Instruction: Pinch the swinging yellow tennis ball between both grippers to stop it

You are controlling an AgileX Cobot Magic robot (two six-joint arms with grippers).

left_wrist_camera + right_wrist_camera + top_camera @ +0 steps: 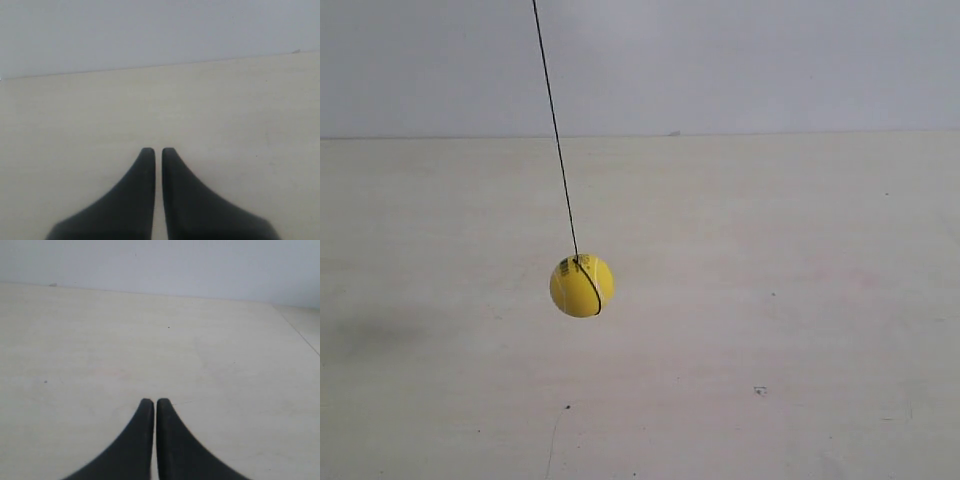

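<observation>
The left pincer is narrow: its two black fingers taper to tips set side by side with only a thin slit of light between them, and nothing sits in that slit. Ahead of the tips lies bare pale worktop, and beyond that a grey-white wall.

The right pincer stands the same way, its fingers drawn almost together along their whole inner edges, gripping nothing. Ahead of it the worktop runs to the wall, with a few tiny dark specks on the surface.

The ball shows in the exterior view only. It hangs in the air above the worktop on a thin dark string that slants down from the upper edge of the picture. The string meets the ball at its top and a dark line curves on down over its front. A small black print sits near the top of the ball. A faint grey patch lies on the worktop off to one side.

Neither pincer appears in that view, so how the ball lies relative to either pincer cannot be told; it touches neither.
</observation>
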